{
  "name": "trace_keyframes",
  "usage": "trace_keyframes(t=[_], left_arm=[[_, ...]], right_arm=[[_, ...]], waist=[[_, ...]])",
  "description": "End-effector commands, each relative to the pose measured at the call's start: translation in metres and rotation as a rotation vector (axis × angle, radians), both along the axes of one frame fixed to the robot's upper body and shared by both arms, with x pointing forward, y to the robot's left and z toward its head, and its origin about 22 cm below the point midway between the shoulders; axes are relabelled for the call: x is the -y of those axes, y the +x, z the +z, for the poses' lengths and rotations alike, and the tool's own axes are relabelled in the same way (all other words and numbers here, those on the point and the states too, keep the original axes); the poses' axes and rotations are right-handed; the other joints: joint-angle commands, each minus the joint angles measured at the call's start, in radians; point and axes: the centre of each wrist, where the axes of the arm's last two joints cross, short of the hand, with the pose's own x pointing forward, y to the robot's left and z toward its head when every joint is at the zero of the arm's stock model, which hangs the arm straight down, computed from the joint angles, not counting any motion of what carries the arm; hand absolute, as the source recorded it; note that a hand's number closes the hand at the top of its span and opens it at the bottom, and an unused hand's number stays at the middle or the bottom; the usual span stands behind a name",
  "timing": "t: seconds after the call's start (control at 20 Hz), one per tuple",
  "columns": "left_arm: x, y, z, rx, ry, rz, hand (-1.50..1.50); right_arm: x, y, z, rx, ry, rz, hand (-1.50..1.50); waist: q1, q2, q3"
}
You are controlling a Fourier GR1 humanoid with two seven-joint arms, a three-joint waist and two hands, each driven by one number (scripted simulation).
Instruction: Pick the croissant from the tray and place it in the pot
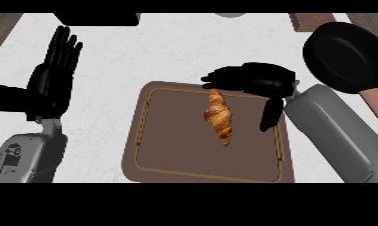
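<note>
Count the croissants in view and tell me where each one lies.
1. The croissant lies on the brown tray, in its upper middle, its far tip at the right hand. No other shows, though that hand covers part of the tray's far edge.

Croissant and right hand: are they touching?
Cannot tell. In the head view the right hand overlaps the top end of the croissant on the tray, but from above no contact or gap shows plainly.

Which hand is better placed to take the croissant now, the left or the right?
The right hand: it hangs over the far edge of the tray, close beside the croissant, and the pot lies on its side too. The left hand rests open at the left, off the tray.
</note>
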Motion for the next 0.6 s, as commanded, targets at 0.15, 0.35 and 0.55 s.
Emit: trace_keyframes(t=[0.15, 0.35, 0.55], left_arm=[[0.004, -0.006, -0.007, -0.011, 0.001, 0.007, 0.0], [0.012, 0.016, 0.009, -0.001, 0.003, -0.005, 0.0], [0.014, -0.004, -0.005, -0.015, 0.009, -0.011, 0.0]], right_arm=[[-0.016, -0.007, -0.021, 0.044, -0.06, -0.038, -1.5], [-0.018, -0.005, -0.023, 0.039, -0.083, -0.068, -1.5], [-0.051, 0.004, -0.045, 0.027, -0.085, -0.057, -1.5]], waist=[[0.001, 0.0, 0.0], [-0.004, 0.0, 0.0], [0.008, 0.002, 0.0]])
